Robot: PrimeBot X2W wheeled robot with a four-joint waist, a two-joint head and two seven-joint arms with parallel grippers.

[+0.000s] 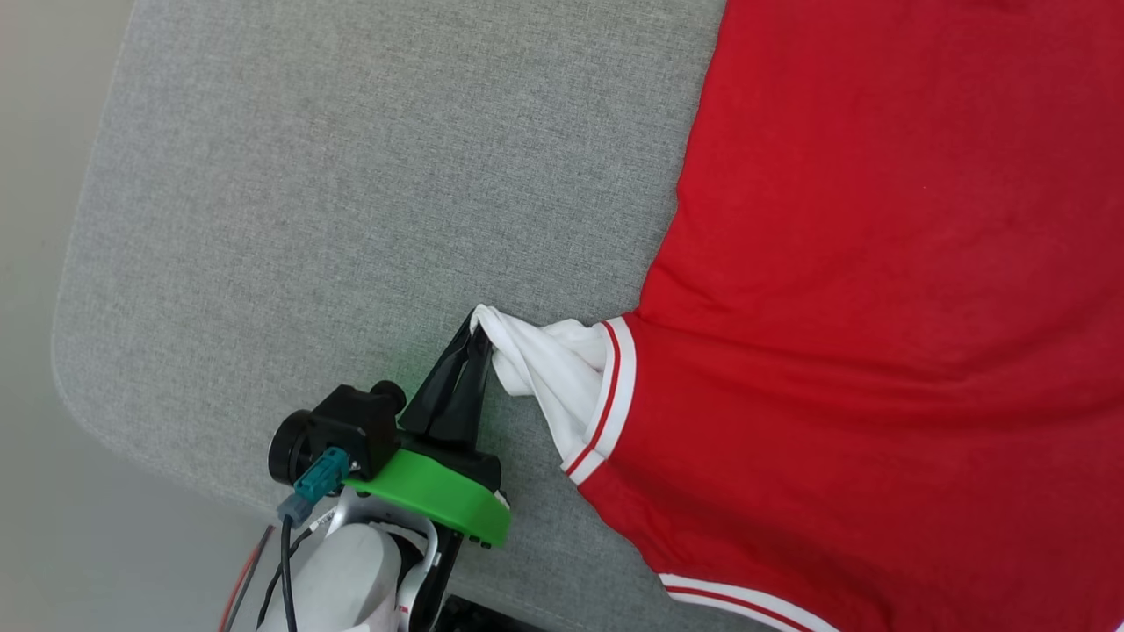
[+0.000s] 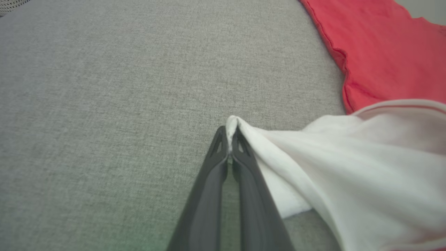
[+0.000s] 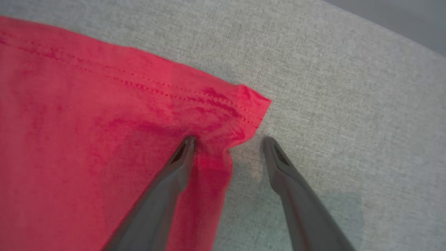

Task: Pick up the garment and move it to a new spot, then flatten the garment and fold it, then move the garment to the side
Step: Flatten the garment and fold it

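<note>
The garment [image 1: 878, 263] lies spread on the grey cloth-covered counter [image 1: 351, 175]. Its red body takes up the right side of the head view and runs out of frame at the top, right and bottom. One white sleeve [image 1: 562, 369], edged with red-and-white striped trim, sticks out from the body towards the bare left part of the counter.

The left gripper [image 1: 479, 329] has its two dark fingers pressed together on the tip of that sleeve, and the white cloth is drawn into a taut, bunched point at the pinch. In the left wrist view the left gripper [image 2: 228, 130] shows a small fold of the sleeve [image 2: 348, 167] poking up between the fingertips, well above the counter [image 2: 104, 104].

In the right wrist view the right gripper [image 3: 230, 139] has its fingers spread wide at a stitched hem corner of the garment [image 3: 104, 122]. One fingertip rests on the wrinkled red cloth. The other is over bare counter [image 3: 348, 87] just beside the edge of the cloth, and nothing is clamped.
</note>
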